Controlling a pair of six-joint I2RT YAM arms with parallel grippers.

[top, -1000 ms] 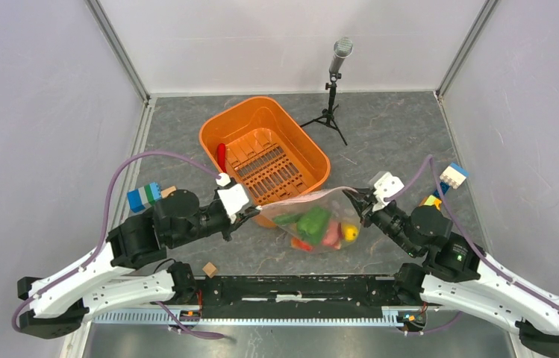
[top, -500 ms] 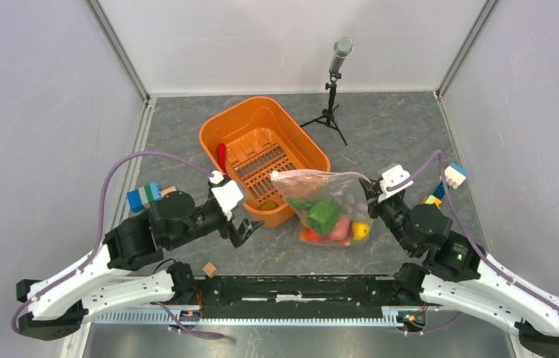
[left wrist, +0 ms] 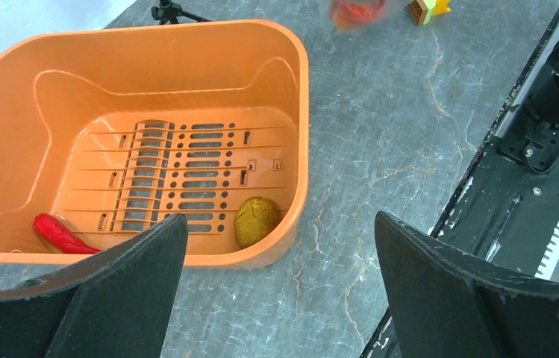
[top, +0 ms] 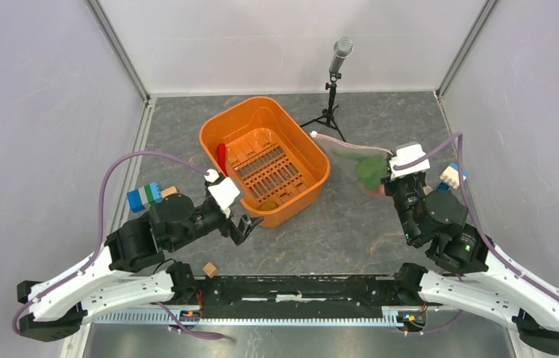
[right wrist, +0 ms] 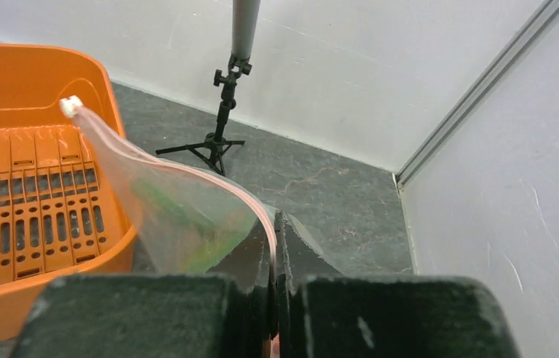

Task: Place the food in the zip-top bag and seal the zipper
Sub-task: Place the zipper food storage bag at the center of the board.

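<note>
Seen from above, the left gripper [top: 248, 224] gapes empty by the orange basket [top: 265, 100], and the right gripper [top: 389, 175] clamps the blurred zip-top bag [top: 351, 158] to that basket's right. At the left wrist, wide-spread fingers [left wrist: 112, 291] frame a brownish-yellow, potato-like food in the basket. At the right wrist, shut jaws pinch the zipper [right wrist: 186, 168].

No readable text, label, brand, number anywhere; zip-top bag [right wrist: 175, 216] motion-blurred, so print there perhaps missed.
</note>
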